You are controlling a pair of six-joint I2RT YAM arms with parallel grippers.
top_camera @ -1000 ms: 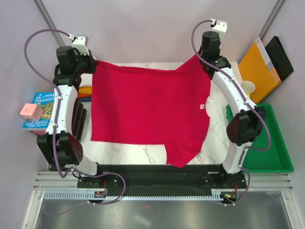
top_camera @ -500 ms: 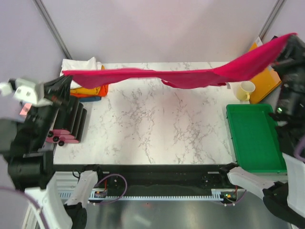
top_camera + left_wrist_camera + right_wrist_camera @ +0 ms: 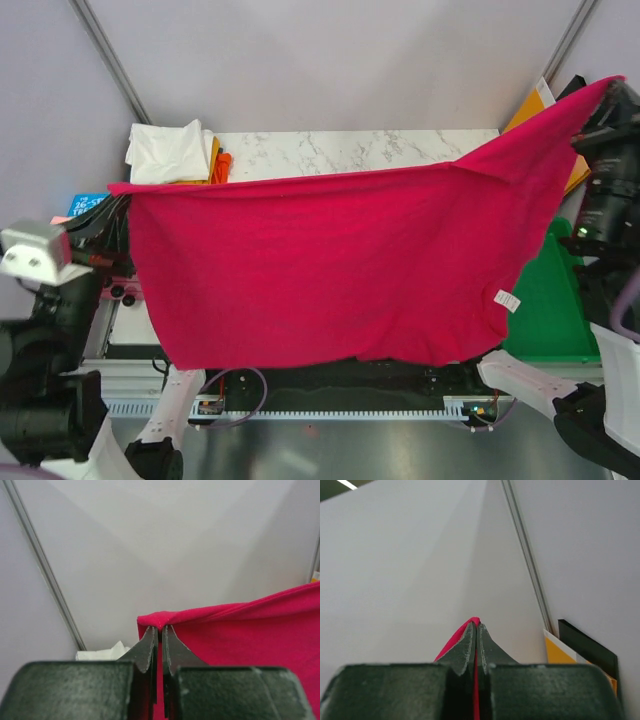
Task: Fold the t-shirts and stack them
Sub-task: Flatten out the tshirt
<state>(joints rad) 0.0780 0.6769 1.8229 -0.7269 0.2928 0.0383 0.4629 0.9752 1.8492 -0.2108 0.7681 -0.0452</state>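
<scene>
**Left gripper** (image 3: 160, 628): the fingers are pressed together on one upper corner of the large crimson-red cotton t-shirt (image 3: 320, 270). A small fold of cloth stands proud of the tips.

**Right gripper** (image 3: 476, 625): the fingers are likewise closed, with only a thin edge of the same red cloth pinched between them.

**Position:** the t-shirt hangs in the air as a broad sheet between the two grippers, its right end higher than its left. It hides most of the white marble-patterned table (image 3: 350, 150) and reaches past the near edge. A small white label (image 3: 505, 298) shows near its lower right edge.

**Elsewhere:**
- A folded white cotton t-shirt (image 3: 165, 150) lies at the table's far-left corner, with orange cloth (image 3: 222, 160) showing at its right side.
- A green plastic tray (image 3: 545, 310) sits off the right edge, partly covered.

**Assessment:** the cloth appears light, soft and limp, so it will sag and crease wherever it is unsupported. Corners, hems and shoulder seams are the best holds. The right-hand pinch looks shallow and may slip.
</scene>
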